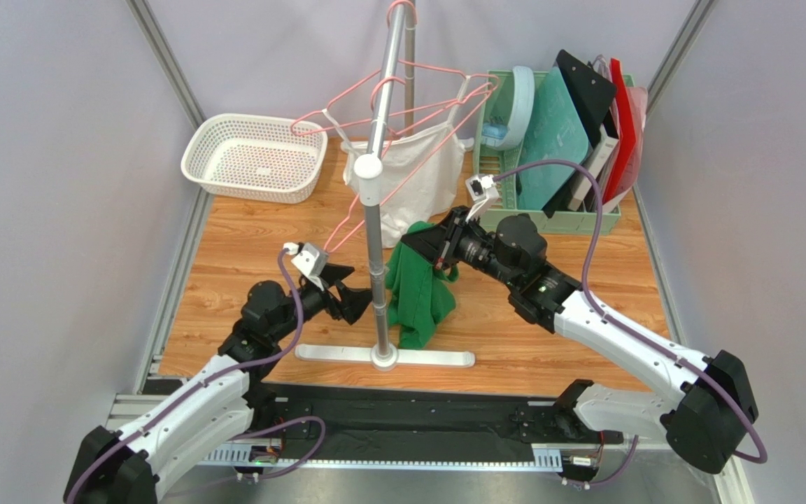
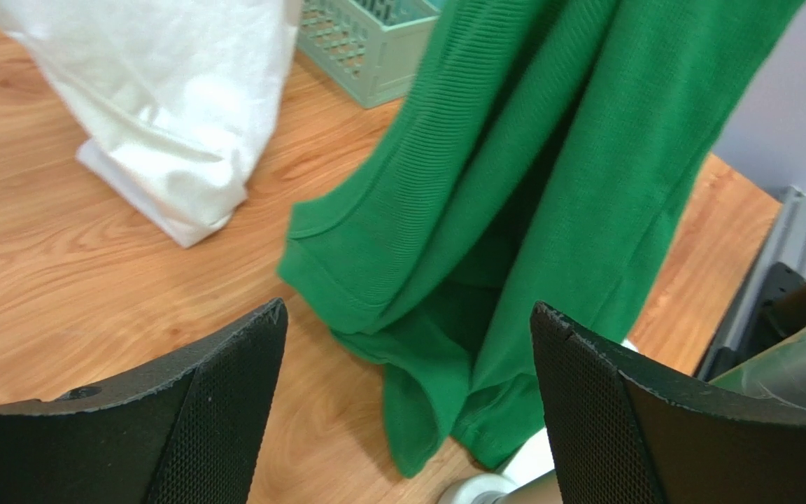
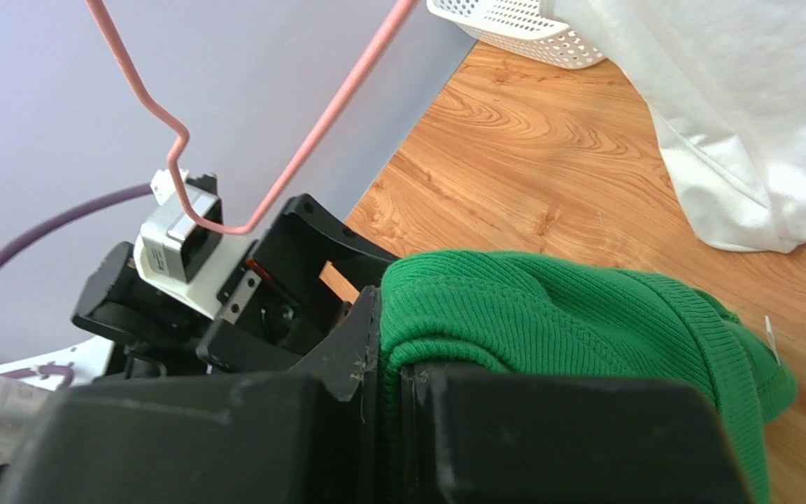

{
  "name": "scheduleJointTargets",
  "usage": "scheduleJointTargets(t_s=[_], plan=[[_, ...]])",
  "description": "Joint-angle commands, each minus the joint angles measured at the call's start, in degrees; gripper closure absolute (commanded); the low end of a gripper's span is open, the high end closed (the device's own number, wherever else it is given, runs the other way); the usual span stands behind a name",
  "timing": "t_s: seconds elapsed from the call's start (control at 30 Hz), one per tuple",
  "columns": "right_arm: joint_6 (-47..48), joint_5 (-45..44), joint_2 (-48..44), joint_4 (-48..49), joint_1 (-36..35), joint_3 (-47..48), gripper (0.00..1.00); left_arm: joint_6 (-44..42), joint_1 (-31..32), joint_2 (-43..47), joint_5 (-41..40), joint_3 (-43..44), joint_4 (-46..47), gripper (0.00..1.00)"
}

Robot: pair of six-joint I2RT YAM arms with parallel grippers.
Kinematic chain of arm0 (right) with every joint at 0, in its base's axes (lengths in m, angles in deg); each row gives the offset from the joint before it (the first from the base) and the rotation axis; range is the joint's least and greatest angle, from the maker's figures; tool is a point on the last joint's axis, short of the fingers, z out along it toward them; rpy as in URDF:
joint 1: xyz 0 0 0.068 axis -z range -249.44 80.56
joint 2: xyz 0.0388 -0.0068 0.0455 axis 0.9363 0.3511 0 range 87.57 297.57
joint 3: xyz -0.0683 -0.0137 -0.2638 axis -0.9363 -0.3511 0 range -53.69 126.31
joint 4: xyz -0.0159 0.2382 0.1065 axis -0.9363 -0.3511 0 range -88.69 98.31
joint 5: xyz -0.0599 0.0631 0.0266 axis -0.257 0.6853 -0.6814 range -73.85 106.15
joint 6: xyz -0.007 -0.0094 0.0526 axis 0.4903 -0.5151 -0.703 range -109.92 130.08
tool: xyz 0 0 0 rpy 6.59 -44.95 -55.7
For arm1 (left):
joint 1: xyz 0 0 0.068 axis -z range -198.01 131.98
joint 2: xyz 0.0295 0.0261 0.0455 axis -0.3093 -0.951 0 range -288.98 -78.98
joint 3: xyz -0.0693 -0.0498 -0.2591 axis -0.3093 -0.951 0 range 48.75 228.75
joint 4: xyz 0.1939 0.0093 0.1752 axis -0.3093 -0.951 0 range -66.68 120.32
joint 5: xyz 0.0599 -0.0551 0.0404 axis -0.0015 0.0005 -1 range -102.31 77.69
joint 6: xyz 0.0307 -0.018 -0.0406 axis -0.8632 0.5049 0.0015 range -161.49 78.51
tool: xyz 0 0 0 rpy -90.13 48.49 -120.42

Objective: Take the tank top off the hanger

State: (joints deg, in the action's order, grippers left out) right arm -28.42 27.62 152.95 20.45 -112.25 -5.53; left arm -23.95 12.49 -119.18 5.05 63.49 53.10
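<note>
The green knit tank top [image 1: 418, 289] hangs from my right gripper [image 1: 425, 244] beside the rack pole [image 1: 376, 242], and its lower end rests on the wooden table. In the right wrist view the gripper [image 3: 391, 362] is shut on a fold of the green fabric [image 3: 586, 315]. A bare pink hanger [image 3: 271, 200] hangs just beyond it, and no hanger wire shows inside the top. My left gripper [image 1: 360, 302] is open and empty, left of the pole, facing the tank top [image 2: 502, 210]. The gap between its fingers [image 2: 407, 310] frames the hem.
A white garment [image 1: 407, 173] hangs on pink hangers [image 1: 418, 89] at the top of the rack. A white basket [image 1: 253, 158] stands at the back left. A green crate [image 1: 560, 215] of boards stands at the back right. The rack's base [image 1: 386, 357] lies across the near table.
</note>
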Motion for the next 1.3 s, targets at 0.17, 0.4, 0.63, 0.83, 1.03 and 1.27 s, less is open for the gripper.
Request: scheduleJointTargets(t_s=[0.17, 0.4, 0.63, 0.83, 1.03, 1.27], plan=[[-5.09, 3.65, 3.43, 7.19, 0.09, 6.15, 1.0, -0.04, 0.08, -12.25, 15.4, -1.3, 23.97, 0.1], [-7.64, 4.62, 4.75, 7.37, 0.0, 7.21, 1.0, -4.7, 0.88, -17.62, 14.45, -1.56, 27.93, 0.1], [-11.24, 7.08, 8.18, 9.3, -2.36, 8.62, 1.0, -7.17, 1.23, -18.77, 13.22, -1.29, 29.33, 0.1], [-15.72, 7.61, 9.85, 13.95, -4.83, 7.21, 1.0, -7.35, 1.23, -18.51, 13.48, -1.03, 29.42, 0.14], [-18.01, 7.52, 10.55, 16.77, -6.32, 7.38, 1.0, -5.42, 1.23, -16.4, 13.84, -2.78, 30.74, 0.5], [-19.07, 6.82, 10.99, 17.65, -7.47, 7.12, 1.0, -4.44, 1.31, -8.41, 11.65, -4.55, 27.15, 0.87]])
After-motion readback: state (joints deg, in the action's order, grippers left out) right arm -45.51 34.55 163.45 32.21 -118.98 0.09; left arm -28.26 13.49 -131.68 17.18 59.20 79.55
